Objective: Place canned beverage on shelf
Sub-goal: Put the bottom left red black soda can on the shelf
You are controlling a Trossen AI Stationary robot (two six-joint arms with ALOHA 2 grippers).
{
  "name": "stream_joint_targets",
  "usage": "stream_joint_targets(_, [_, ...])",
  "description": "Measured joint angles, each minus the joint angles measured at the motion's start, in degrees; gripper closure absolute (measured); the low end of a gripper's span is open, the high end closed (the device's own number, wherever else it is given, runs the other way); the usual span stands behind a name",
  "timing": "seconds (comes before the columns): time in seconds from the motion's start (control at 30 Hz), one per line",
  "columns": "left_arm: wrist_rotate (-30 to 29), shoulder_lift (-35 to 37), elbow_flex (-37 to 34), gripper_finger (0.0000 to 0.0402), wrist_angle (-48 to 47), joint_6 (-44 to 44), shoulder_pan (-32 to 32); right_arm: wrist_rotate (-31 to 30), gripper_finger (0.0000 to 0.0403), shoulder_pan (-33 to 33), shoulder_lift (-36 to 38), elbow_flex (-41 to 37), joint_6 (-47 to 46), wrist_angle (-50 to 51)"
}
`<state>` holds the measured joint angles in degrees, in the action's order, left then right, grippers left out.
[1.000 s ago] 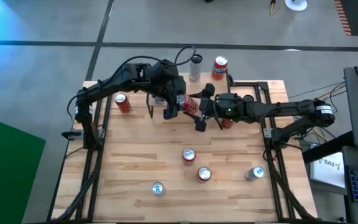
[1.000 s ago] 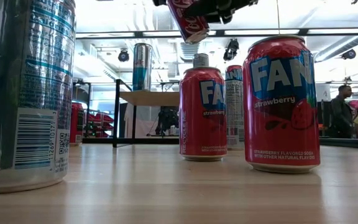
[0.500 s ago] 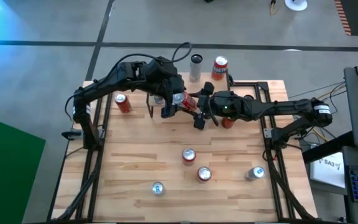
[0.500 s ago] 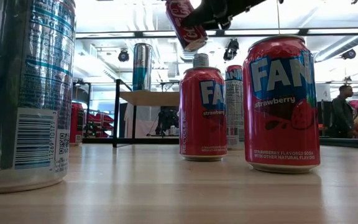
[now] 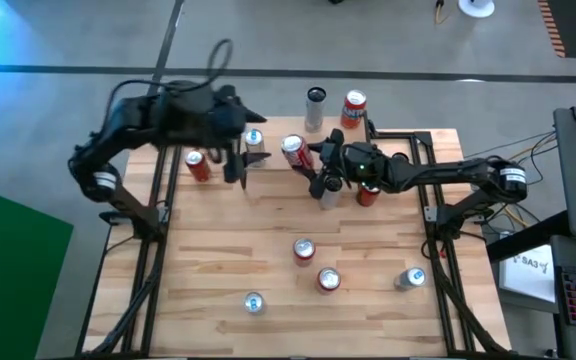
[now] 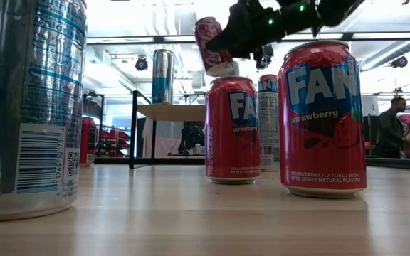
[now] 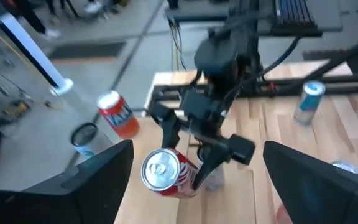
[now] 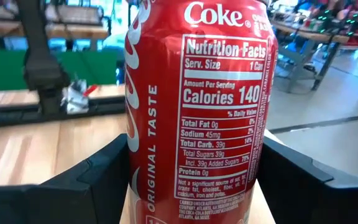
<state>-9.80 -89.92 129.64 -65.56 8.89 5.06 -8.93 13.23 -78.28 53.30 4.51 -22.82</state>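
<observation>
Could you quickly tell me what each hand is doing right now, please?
Left hand: open, holding nothing, off to the left of the Coke can.
Right hand: closed on the Coke can, held in the air.

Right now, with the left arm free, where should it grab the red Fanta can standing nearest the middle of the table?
Grip the Fanta can around the middle of its round wall, fingers level, coming in from the left arm's side. It stands upright with bare table there, while a second Fanta can stands close on its other side, toward the front edge.
</observation>
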Motion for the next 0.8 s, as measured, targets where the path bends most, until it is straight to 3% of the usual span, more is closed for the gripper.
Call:
stream_joint_targets(0.13, [-7.69,2.38,-1.19,0.0068,0.20,-1.00,-4.97,-0.19,0.0124,0.65,-1.28,-0.53,-0.95,-3.56])
stream_joint_targets(0.27, [-14.66,5.87,-8.43,0.0074,2.48,-2.55,-10.55,-0.07,0.0124,0.63,-3.33,-0.53,-0.69,-6.04])
stream_joint_targets(0.5, [-16.78,17.32,-33.51,0.0074,18.29,-6.13,-16.83,-0.05,0.0124,0.57,-4.37,-0.55,-0.54,-7.73])
stream_joint_targets(0.8, [-16.77,32.55,-64.69,0.0074,48.86,-9.52,-18.71,-0.08,0.0124,0.55,-4.31,-0.53,-2.96,-7.97])
